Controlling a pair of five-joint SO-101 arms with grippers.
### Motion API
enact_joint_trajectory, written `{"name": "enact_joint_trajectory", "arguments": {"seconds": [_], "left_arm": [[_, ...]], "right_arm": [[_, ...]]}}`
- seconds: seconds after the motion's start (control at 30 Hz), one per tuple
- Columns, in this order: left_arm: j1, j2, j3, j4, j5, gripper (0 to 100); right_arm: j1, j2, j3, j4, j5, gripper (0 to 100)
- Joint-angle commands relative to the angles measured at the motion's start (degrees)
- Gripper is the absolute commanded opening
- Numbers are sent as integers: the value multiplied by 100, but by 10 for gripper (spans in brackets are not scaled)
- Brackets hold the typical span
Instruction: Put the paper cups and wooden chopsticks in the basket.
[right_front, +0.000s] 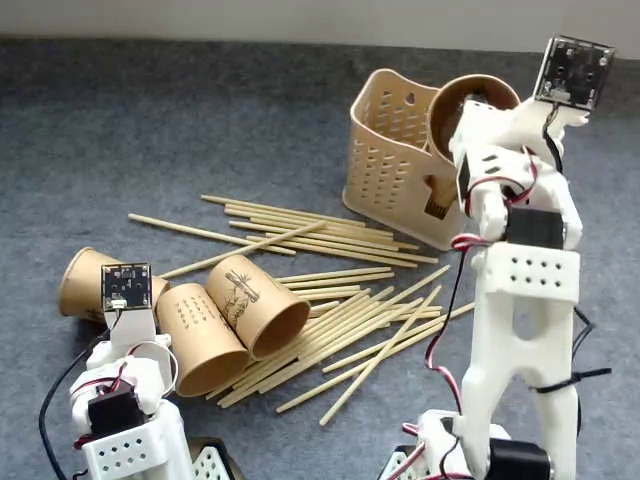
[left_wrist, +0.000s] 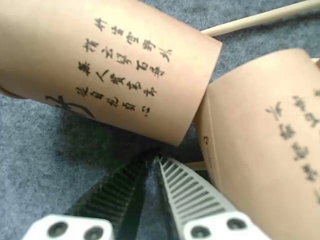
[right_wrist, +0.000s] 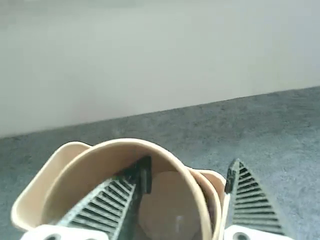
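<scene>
Right gripper (right_wrist: 187, 172) has its jaws spread wide, one finger inside the basket cup (right_wrist: 165, 202) and the other outside its wall, not pinching. That cup sits tilted, mouth up, in the beige slotted basket (right_front: 385, 165) at the far side of the grey table (right_front: 200, 120). Left gripper (left_wrist: 152, 162) is clenched with nothing in it. Its tips are low over the table, just beside the gap between the printed cup (left_wrist: 110, 70) and the neighbour cup (left_wrist: 265, 145), both on their sides. The high view shows three loose paper cups (right_front: 258, 305) lying down near the left arm. The wooden chopsticks (right_front: 330, 235) are scattered between them and the basket, with some touching or running under the cups. Cups likely very light, thin-walled, easy to crush, and prone to rolling when nudged. Best hold is probably the rim, one finger in the mouth and one outside, with a soft squeeze. Chopsticks likely light, stiff, smooth and flat on the table, so hard to get under. Pinch one across its middle so it doesn't swing, then feed it into the basket end first.
</scene>
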Motion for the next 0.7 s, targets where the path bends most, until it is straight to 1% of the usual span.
{"name": "enact_joint_trajectory", "arguments": {"seconds": [0.0, 0.17, 0.3, 0.47, 0.67], "left_arm": [[84, -84, 110, 9, -26, 14], [84, -84, 110, 9, -26, 14], [84, -84, 110, 9, -26, 14], [84, -84, 110, 9, -26, 14], [84, -84, 110, 9, -26, 14]], "right_arm": [[242, 127, -277, -242, 35, 241], [215, 31, -268, -233, 35, 241], [207, -505, -215, -224, 35, 241], [-75, -1218, 180, -66, 62, 241], [-426, -2158, 980, -57, 70, 241]]}}
